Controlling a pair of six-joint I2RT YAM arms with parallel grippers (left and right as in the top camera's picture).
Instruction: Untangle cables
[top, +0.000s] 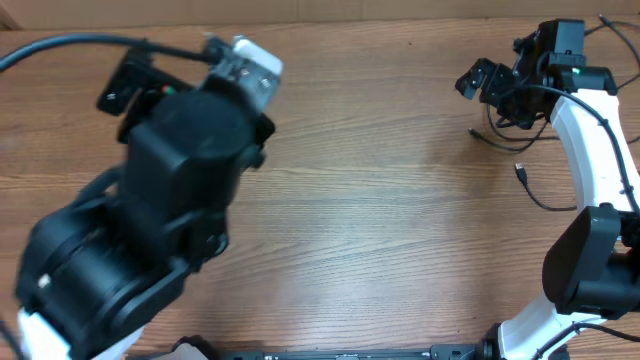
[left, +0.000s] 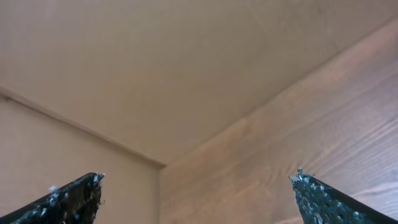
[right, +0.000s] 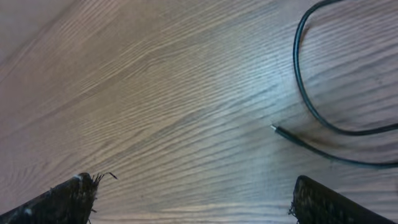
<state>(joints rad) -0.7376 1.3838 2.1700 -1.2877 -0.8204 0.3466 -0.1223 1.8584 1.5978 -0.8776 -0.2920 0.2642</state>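
**Cables are lying to the right arm's side, ahead of its open fingers and off to the right**

The right gripper (right: 194, 193) is hanging over bare table (top: 350, 200) with its jaws standing wide apart and holding nothing. The cables (right: 297, 56) are lying on the wood beyond the right finger, not between the two. One plug end (right: 275, 128) is pointing toward the middle of the wrist view, and its strand is running away to the right, almost along the line on which the jaws are closing. So I am judging that the wrist is needing a shift to the right and perhaps a turn to cross the strand. The left gripper (left: 198, 186) is also standing open and empty, facing the far table edge, well apart from the cables. The right arm is clearly nearer.
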